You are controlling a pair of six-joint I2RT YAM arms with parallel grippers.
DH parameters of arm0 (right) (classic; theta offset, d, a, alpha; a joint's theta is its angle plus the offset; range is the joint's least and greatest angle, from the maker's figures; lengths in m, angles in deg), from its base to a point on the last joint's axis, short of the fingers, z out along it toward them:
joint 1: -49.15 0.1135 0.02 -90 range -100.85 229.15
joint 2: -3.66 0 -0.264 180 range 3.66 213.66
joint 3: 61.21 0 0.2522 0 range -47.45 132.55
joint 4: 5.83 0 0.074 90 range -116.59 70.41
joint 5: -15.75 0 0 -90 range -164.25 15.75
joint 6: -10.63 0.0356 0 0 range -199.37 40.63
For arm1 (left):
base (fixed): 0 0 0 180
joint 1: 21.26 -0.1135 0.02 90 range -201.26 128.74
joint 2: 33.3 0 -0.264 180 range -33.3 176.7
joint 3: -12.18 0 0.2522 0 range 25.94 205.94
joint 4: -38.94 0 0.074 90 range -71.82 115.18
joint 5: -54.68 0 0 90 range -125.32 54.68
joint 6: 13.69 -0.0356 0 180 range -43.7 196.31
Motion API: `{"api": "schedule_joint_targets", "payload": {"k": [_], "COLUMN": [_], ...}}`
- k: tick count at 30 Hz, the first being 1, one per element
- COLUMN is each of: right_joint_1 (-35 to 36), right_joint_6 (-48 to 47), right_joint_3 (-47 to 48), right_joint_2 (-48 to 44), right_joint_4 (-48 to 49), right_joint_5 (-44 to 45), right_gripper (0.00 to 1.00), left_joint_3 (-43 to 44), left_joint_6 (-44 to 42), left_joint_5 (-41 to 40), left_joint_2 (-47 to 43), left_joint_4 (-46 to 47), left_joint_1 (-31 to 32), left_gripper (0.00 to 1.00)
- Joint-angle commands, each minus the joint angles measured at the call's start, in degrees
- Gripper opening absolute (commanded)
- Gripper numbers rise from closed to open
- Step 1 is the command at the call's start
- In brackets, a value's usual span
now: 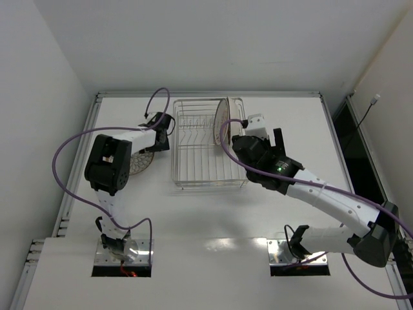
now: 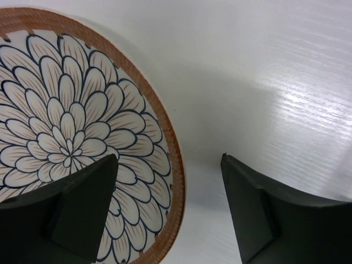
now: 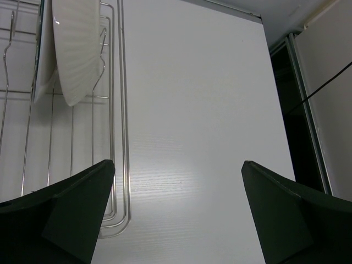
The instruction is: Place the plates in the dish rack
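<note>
One plate rim [image 2: 165,132] between parted left fingers [image 2: 82,209]

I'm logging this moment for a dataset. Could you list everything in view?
dish rack: one, silver wire, middle of the table
plates in rack: apparently two, white undersides showing, upright at the rack's far right end
plate on table: one, orange-brown rim with a petal pattern, flat, left of the rack
table: one, white
cables: two, purple, one along each arm
left gripper: open, above the flat plate's rim
right gripper: open, empty, beside the rack's right side
</note>
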Motion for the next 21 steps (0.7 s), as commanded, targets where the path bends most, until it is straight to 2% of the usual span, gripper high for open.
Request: {"api": "schedule_joint_targets", "payload": {"k": [1, 3, 5, 6, 8, 9, 11, 17, 21], "right_joint_1": [0.30, 0.30, 0.30, 0.30, 0.30, 0.30, 0.30, 0.30, 0.30], "right_joint_6": [1.15, 1.15, 1.15, 1.15, 1.15, 1.15, 1.68, 1.68, 1.68], "right_joint_3": [0.74, 0.22, 0.21, 0.21, 0.21, 0.21, 0.21, 0.21, 0.91], "right_joint_2": [-1.25, -1.25, -1.25, -1.25, -1.25, -1.86, -1.86, -1.86, -1.25], "right_joint_4": [0.71, 0.71, 0.71, 0.71, 0.71, 0.19, 0.19, 0.19, -0.34], "right_joint_5": [0.78, 0.25, 0.25, 0.25, 0.25, 0.25, 0.25, 0.25, 0.25], "right_gripper": [1.00, 1.00, 1.00, 1.00, 1.00, 1.00, 1.00, 1.00, 1.00], "left_joint_3": [-1.97, -2.76, -2.76, -2.76, -2.76, -2.76, -2.76, -3.91, -3.38], "left_joint_6": [-0.91, -0.91, -1.43, -1.44, -1.44, -1.44, -1.44, -0.91, 0.31], "left_joint_5": [2.97, 2.97, 2.97, 3.49, 3.50, 3.50, 3.50, 2.18, 6.20], "left_joint_2": [3.85, 2.70, 2.70, 3.31, 3.83, 3.84, 3.84, -0.54, -5.02], "left_joint_4": [-1.95, -1.24, -1.76, -1.76, -1.76, -1.76, -1.76, -1.06, -1.06], "left_joint_1": [-0.30, -0.30, -0.30, -0.30, -0.30, -0.30, -0.30, -0.30, 0.22], "left_gripper": [0.68, 0.53, 0.46, 0.35, 0.24, 0.11, 0.01, 0.00, 0.00]}}
